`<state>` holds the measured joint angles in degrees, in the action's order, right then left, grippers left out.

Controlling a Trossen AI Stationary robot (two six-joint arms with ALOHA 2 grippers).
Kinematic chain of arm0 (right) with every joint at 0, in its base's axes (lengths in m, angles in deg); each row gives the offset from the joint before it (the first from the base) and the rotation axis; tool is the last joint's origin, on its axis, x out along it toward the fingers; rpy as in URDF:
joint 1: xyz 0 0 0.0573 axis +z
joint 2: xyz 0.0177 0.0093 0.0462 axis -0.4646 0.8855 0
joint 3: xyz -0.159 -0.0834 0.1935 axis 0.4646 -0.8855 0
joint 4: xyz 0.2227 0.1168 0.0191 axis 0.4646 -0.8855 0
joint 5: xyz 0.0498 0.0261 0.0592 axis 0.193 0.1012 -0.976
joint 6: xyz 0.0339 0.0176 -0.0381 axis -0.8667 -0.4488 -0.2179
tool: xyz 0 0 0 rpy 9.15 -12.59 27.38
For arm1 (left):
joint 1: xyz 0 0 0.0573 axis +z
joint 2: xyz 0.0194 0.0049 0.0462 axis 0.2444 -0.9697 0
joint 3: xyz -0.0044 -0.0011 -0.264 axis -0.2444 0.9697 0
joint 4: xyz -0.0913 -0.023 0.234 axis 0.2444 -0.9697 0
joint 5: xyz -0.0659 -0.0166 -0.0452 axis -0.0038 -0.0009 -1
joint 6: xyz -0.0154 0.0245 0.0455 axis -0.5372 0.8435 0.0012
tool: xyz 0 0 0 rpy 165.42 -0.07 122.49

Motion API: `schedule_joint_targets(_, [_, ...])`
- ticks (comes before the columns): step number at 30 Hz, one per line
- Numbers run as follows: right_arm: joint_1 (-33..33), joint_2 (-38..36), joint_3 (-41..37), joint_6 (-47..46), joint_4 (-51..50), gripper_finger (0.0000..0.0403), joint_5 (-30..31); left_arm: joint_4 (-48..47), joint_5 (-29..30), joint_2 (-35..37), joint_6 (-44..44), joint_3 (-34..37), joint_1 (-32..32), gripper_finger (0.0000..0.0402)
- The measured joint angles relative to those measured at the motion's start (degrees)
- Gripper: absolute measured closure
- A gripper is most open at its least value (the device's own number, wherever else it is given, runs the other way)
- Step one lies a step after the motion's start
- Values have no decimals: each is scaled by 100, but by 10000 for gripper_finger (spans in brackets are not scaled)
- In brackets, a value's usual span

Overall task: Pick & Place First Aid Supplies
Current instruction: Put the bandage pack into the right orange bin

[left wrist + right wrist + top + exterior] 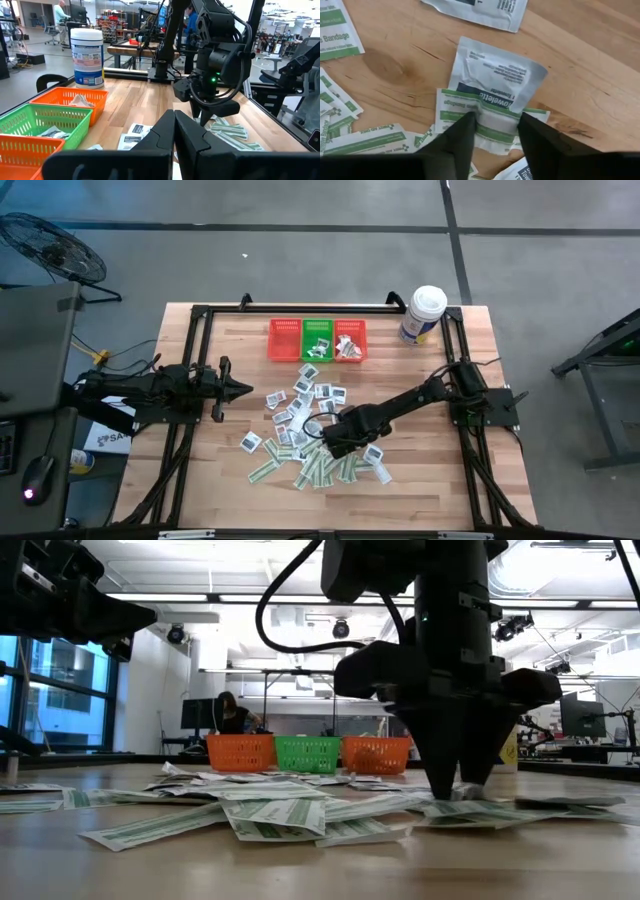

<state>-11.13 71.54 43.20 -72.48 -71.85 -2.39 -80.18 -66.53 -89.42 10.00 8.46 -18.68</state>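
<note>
From above: right gripper [335,438] down among the scattered packets [300,415] mid-table, baskets [317,340] and white tub [422,314] at the far edge, left gripper [243,388] parked beside the pile's left side, fingers pressed together. At table height: right gripper's tips [458,780] touching the green-and-white strips [270,815]. From the left wrist: own fingers [175,135] closed, nothing between them. From the right wrist: fingers [465,137] partly spread, straddling a bandage strip [495,80] lying over a towelette packet; firm pinch not clear.
</note>
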Motion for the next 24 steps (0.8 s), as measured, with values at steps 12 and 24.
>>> schedule_joint_targets(12, [0,-381,-21,10,90,369,221,0,0,1,2,0,2,400])
schedule_joint_targets(24, [-6,-932,-15,53,40,398,567,0,0,1,0,0,1,400])
